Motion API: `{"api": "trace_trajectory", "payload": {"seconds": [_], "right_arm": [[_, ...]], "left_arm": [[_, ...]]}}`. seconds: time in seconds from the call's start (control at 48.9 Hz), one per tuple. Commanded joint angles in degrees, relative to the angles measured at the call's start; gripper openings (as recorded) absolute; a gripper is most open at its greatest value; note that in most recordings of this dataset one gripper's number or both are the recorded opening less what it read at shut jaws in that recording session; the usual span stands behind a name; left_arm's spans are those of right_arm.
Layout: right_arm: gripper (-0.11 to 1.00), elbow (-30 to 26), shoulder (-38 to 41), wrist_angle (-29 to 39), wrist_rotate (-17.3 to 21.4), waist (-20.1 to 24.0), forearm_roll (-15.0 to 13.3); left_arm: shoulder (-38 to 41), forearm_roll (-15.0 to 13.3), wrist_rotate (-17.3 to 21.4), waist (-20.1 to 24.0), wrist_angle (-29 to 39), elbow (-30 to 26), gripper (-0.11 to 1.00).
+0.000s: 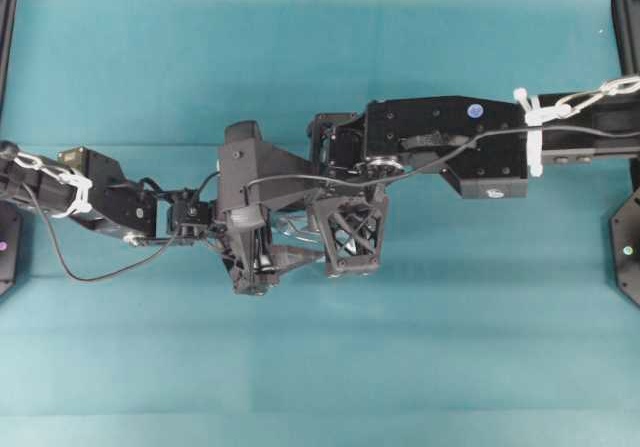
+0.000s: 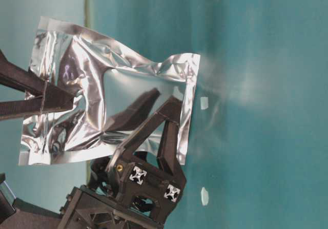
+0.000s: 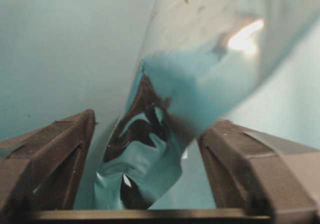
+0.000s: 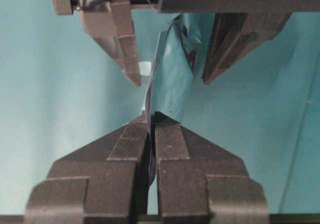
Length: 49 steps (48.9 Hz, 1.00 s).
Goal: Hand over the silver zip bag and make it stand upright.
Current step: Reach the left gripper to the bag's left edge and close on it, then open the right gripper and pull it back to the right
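Right in the middle of the teal table [image 1: 120,77], both arms meet and the silver zip bag [image 2: 92,80] hangs in the air between them, clear of the surface. The right pincer [image 4: 151,121] is clamped tight on one edge of the bag, its two fingers pressed together with the foil pinched between. From the opposite side, the left pincer [image 3: 145,149] stands wide, one finger on either side of the crinkled foil, neither pad pressing it. In the table-level view the bag faces us broad and shiny, with the left pincer's dark fingers [image 2: 169,131] in front of its lower part.
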Motion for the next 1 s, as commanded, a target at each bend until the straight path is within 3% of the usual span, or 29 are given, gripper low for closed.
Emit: {"api": "trace_trajectory", "payload": {"seconds": [0.0, 0.246, 0.798, 0.901, 0.983], "right_arm": [[0.03, -0.2, -0.6, -0.3, 0.0, 0.0, 0.0], [0.03, 0.3, -0.6, -0.5, -0.2, 0.0, -0.1], [0.04, 1.4, -1.2, -2.0, -0.1, 0.0, 0.0], [0.07, 1.6, -1.4, -1.8, 0.6, 0.0, -0.1], [0.16, 1.6, -1.8, -1.6, 0.7, -0.1, -0.1]], "left_arm": [[-0.3, 0.1, 0.0, 0.0, -0.6, -0.4, 0.79], [-0.1, 0.1, 0.1, -1.5, -2.0, -0.7, 0.36], [-0.1, 0.1, 0.1, -1.8, -0.2, -0.7, 0.35], [-0.1, 0.1, 0.0, -1.8, -0.2, -0.6, 0.35], [-0.1, 0.1, 0.0, -1.8, -0.2, -0.5, 0.35]]}}
